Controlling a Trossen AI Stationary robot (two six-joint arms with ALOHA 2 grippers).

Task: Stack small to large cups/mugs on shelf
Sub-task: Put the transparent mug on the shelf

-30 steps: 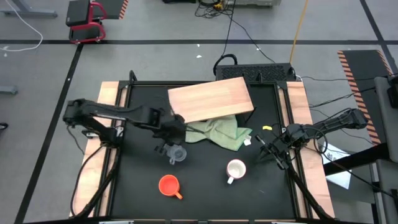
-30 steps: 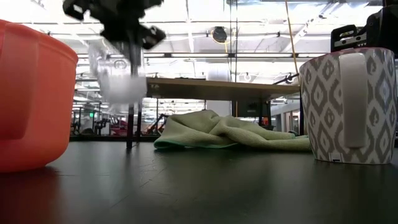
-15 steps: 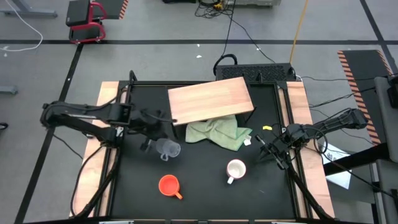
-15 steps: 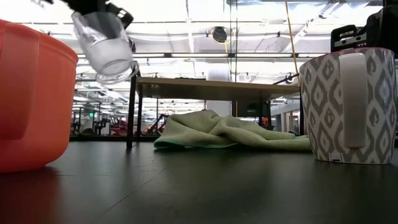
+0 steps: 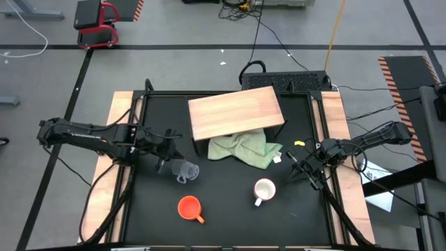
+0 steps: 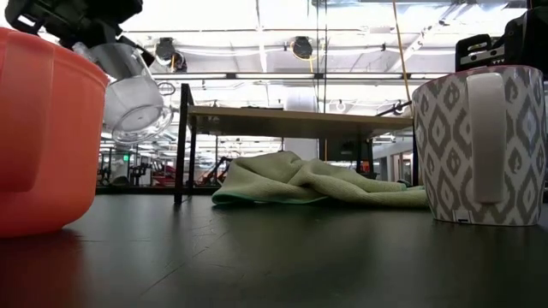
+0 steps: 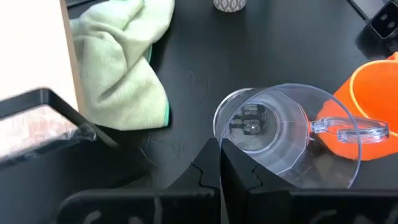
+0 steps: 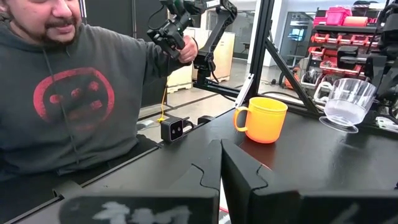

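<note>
We see the clear glass cup tilted above the table at left, the orange mug upright near the front edge, the patterned white mug upright to its right, and the tan shelf far behind.

The left arm reaches in low from the table's left edge, stretched nearly level across its left side; the left gripper is closed on the clear glass cup, holding it tilted off the surface; the right arm is folded at the table's right edge; the right gripper, fingers pressed together, points inward.
</note>
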